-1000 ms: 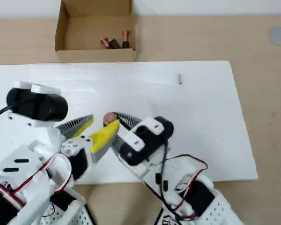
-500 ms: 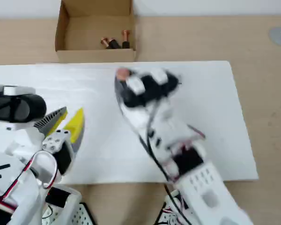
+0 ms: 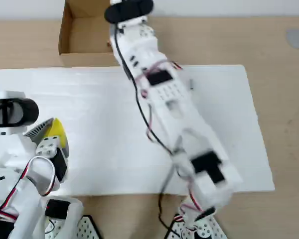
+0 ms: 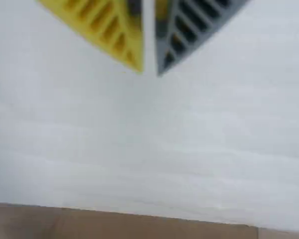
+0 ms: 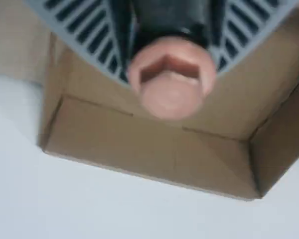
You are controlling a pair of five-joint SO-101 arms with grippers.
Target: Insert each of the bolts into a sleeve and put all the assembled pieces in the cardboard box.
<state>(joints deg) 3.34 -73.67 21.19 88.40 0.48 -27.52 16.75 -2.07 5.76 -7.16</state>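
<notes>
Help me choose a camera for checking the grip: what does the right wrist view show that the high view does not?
Right wrist view: the right gripper clamps a black sleeve with a copper bolt head at its end, close to the cardboard box. High view: the right arm stretched across the white board, and the left gripper near its left end. Both: the cardboard box and the white board.

— What is hidden in the cardboard box [image 3: 84,59]?
— Its right side and contents are covered by the right arm [image 3: 164,94]; its back rim is cut off.
— And the sleeve [image 5: 169,17]?
— It is blurred and cropped by the edge, perhaps seated on the bolt [image 5: 172,87].
</notes>
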